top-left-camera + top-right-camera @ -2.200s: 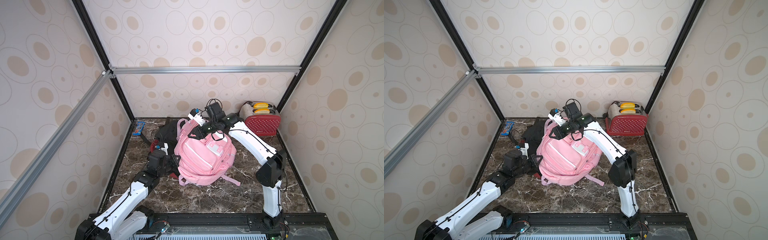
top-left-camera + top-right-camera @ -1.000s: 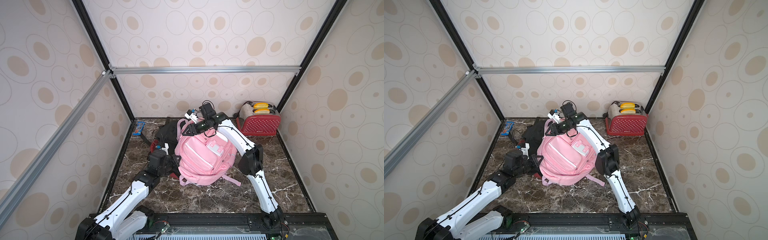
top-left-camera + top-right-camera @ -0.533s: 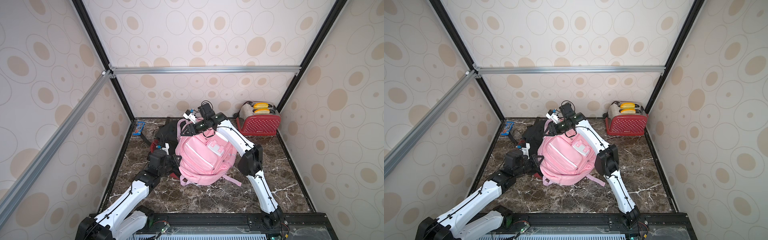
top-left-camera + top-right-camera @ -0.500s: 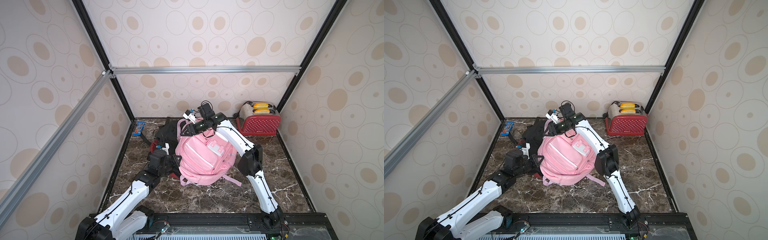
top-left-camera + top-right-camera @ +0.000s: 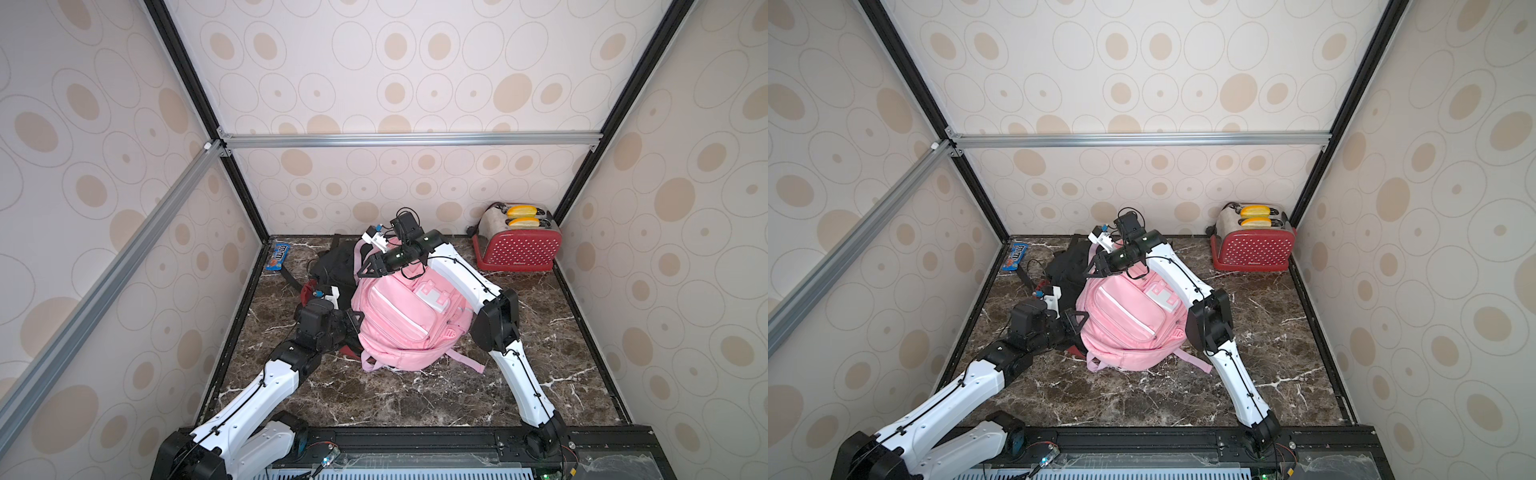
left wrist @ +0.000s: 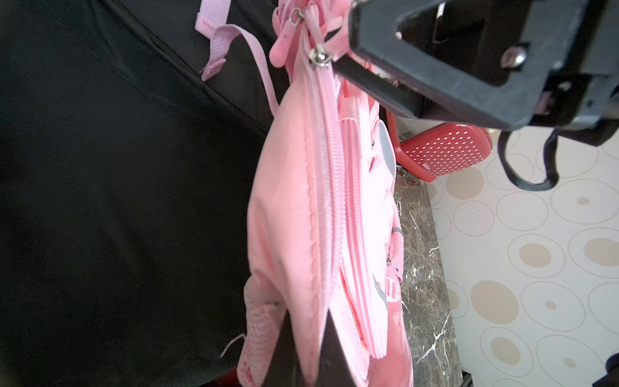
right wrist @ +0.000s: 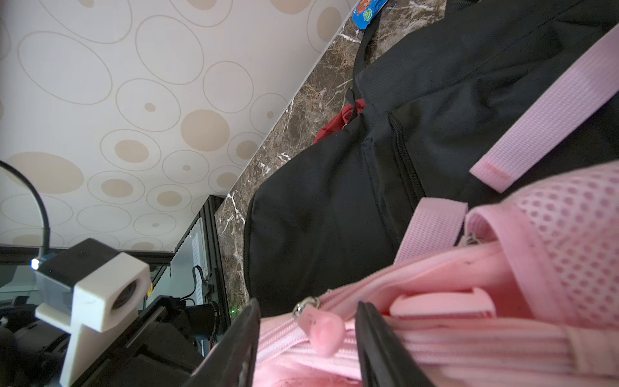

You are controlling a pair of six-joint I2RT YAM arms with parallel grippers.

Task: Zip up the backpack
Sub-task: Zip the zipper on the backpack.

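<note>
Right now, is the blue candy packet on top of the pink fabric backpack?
No, the blue candy packet lies on the dark marble tabletop, apart from the pink fabric backpack.

One pink backpack point(image 5: 395, 320), one black bag point(image 5: 332, 262), one red toaster point(image 5: 519, 251), one candy packet point(image 5: 278, 256).

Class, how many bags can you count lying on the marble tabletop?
2. The pink backpack lies in the middle. The black bag lies behind it, toward the back-left corner. Red fabric peeking out beside them may belong to a third bag, mostly hidden.
</note>
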